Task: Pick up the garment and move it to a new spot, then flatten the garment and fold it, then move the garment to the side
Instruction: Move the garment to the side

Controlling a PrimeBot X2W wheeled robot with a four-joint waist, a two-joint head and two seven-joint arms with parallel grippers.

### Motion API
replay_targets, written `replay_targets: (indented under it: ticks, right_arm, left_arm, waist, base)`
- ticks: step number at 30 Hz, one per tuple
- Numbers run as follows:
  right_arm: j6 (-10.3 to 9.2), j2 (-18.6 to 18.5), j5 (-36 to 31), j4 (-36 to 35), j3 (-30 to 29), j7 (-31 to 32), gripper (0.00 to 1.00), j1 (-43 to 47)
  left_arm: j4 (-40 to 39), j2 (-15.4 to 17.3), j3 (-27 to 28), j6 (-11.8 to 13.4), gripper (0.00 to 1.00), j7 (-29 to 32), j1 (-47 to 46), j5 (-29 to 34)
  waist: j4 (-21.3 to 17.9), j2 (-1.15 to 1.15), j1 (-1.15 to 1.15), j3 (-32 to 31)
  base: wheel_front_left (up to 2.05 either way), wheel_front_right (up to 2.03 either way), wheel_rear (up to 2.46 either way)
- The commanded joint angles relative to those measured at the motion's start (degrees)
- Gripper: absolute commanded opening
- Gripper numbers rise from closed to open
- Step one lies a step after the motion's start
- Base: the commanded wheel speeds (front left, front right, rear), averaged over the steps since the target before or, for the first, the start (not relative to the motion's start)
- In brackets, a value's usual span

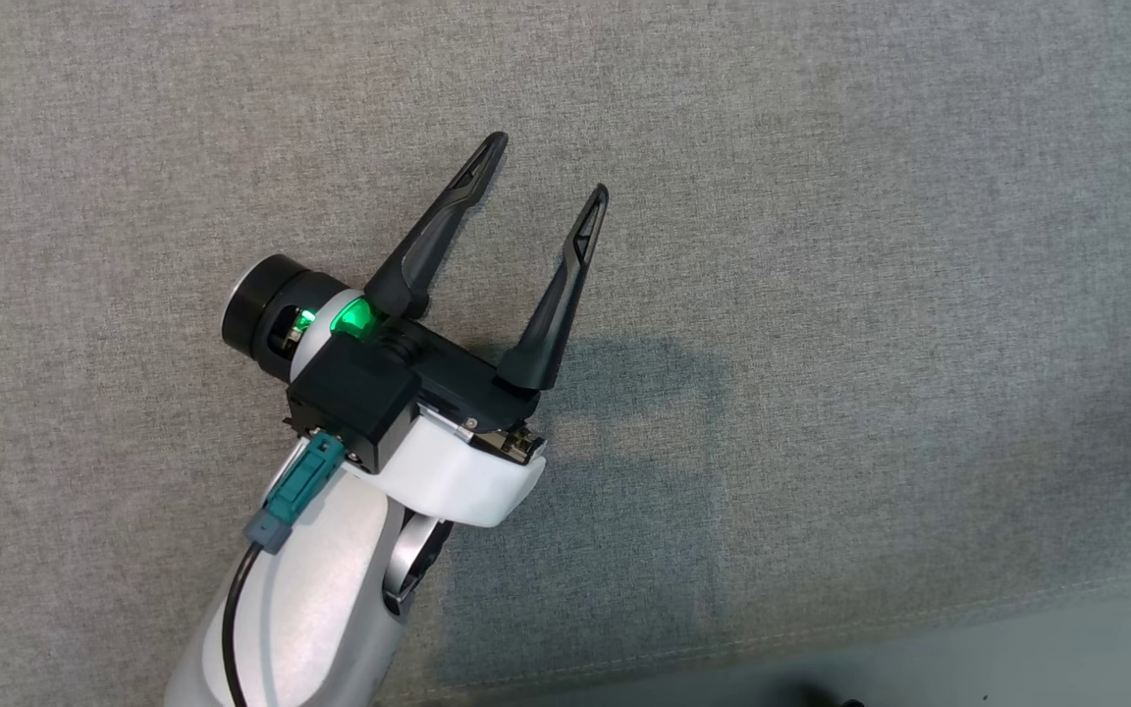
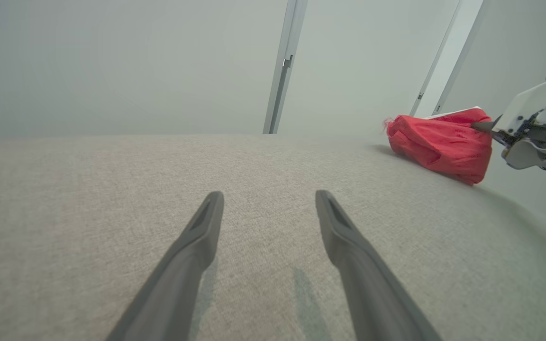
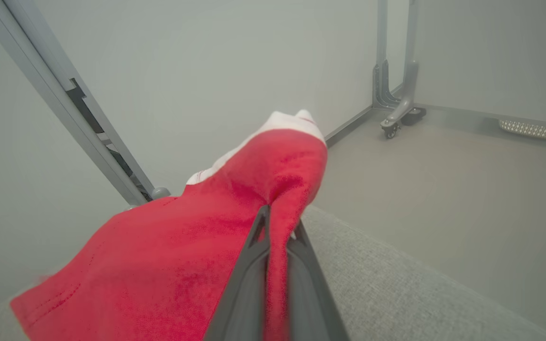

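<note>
Garment (image 2: 436, 144) at edge of grey surface (image 2: 112, 199)

The garment (image 2: 439, 147) lay at the desk's (image 2: 112, 189) right edge, caught between the fingers of the right gripper (image 3: 280, 220). The left gripper (image 1: 548, 168) hung over the desk to the garment's left, well apart.

Lab: bare walls (image 3: 216, 71), wheeled metal frame (image 3: 398, 85)

The counter (image 1: 821, 295), covered in grey woven cloth with a seam along its near edge, bears a bunched red garment (image 2: 439, 142) with white trim resting close to its right edge.
</note>
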Motion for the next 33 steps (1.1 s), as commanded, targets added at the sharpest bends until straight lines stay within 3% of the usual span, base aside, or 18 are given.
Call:
replay_targets:
  ticks: [1,8,10,11,18,22,30,32,33]
  right_arm:
    - [0.25,-0.6,-1.0,-1.5,-0.7,-0.6,0.0,1.6]
    - [0.25,3.4,-14.2,-2.1,-17.8,-0.6,0.0,3.8]
    - [0.25,4.4,-18.2,-2.9,-21.9,-0.6,0.54,3.6]
    - [0.25,5.0,-20.2,-3.5,-23.6,-0.6,1.0,3.4]
    - [0.25,7.3,-33.6,-8.8,-33.0,-0.6,1.0,2.6]
    - [0.25,8.7,-40.0,-12.7,-34.6,-0.6,1.0,1.0]
    - [0.25,12.5,-37.0,-12.0,-20.5,-0.6,1.0,2.0]
    - [0.25,13.1,-34.6,-11.5,-15.6,-0.6,1.0,3.5]
    - [0.25,13.6,-31.7,-11.8,-9.9,-0.6,1.0,5.5]
  left_arm:
    - [1.4,0.7,0.3,-0.5,1.0,0.7,1.3,0.4]
    - [0.9,1.0,-0.3,-0.5,1.0,0.7,1.7,0.8]
    - [0.8,1.0,-0.4,-0.5,1.0,0.7,1.6,0.9]
    - [0.7,1.0,-0.5,-0.5,1.0,0.7,1.6,0.9]
    - [0.9,0.8,-0.5,-0.1,1.0,0.7,1.9,0.8]
    - [1.0,0.5,-0.6,0.1,1.0,0.7,2.3,0.2]
    - [2.3,-0.1,1.1,2.9,1.0,0.7,4.4,-1.6]
    - [3.0,-0.2,2.1,4.4,1.0,0.7,5.2,-2.3]
    - [3.7,-0.2,3.1,5.6,1.0,0.7,6.1,-3.6]
  waist:
    - [0.0,0.0,0.0,0.1]
    - [0.7,0.0,0.0,0.1]
    - [0.9,0.0,0.0,-0.1]
    - [1.0,0.0,0.0,-0.2]
    - [1.1,0.0,0.0,-2.7]
    - [1.5,0.0,0.0,-5.5]
    - [3.4,0.0,0.0,-13.6]
    - [4.2,0.0,0.0,-16.0]
    - [5.1,0.0,0.0,-18.4]
  base:
    - [0.0,0.0,0.0]
    - [0.0,0.0,0.0]
    - [0.0,0.0,0.0]
    - [0.0,0.0,0.0]
    - [0.0,0.0,0.0]
    - [0.0,0.0,0.0]
    - [0.0,0.0,0.0]
    - [0.0,0.0,0.0]
    - [0.0,0.0,0.0]
